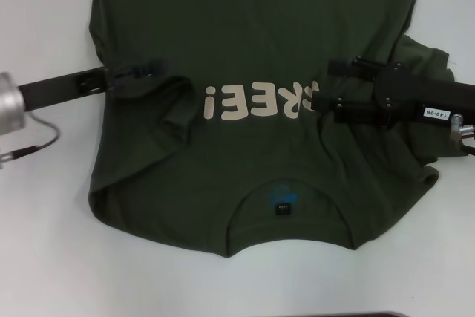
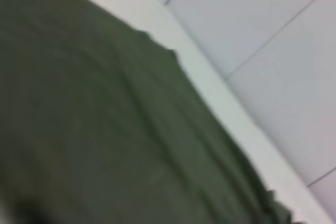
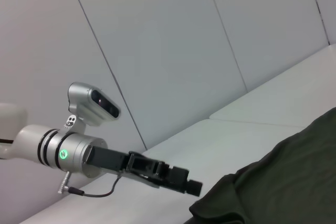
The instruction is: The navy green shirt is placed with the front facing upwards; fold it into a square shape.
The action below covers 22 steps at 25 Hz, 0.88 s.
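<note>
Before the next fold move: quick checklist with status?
1. Shirt front up, lettering showing: ok.
2. Left gripper over the shirt's left side: ok.
3. Right gripper over the right side, covering the lettering's end: ok.
4. Cloth actually pinched by either gripper: no, neither holds any.
5. Shirt lying flat: not ok, a ridge beside the left gripper and bunching at the right sleeve.
6. Collar label nearest the robot: ok.

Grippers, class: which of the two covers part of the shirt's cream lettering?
The right gripper: it overlaps the lettering; the left gripper sits clear of it.
</note>
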Each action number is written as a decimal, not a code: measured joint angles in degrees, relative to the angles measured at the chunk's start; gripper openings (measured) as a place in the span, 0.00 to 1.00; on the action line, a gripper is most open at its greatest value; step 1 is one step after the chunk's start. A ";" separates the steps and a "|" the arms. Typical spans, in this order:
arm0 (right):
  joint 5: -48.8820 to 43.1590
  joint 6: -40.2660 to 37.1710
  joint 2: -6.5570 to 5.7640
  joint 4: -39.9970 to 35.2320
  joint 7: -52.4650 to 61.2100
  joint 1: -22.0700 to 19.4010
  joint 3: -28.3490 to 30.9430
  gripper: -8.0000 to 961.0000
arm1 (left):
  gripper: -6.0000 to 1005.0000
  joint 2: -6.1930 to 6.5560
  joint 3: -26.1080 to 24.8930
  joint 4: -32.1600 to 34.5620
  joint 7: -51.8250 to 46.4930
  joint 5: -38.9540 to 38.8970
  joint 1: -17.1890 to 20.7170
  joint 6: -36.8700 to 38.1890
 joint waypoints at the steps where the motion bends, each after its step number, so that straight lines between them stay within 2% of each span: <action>1: 0.00 0.00 0.00 -0.01 0.01 0.00 0.06 0.98 | 0.80 0.24 0.15 1.00 -0.81 0.83 0.53 -0.16; 5: 0.00 0.01 0.02 -0.03 0.03 0.00 0.21 0.98 | 0.80 0.87 0.11 3.49 -2.53 2.32 2.31 -0.42; 9: 0.00 0.01 0.07 -0.04 0.04 0.00 0.26 0.98 | 0.80 0.94 0.18 4.11 -2.98 2.43 3.19 -1.61; 22: 0.00 -0.50 0.09 0.06 0.03 -0.07 0.52 0.98 | 0.80 0.61 1.26 0.91 -3.24 3.89 2.39 -7.56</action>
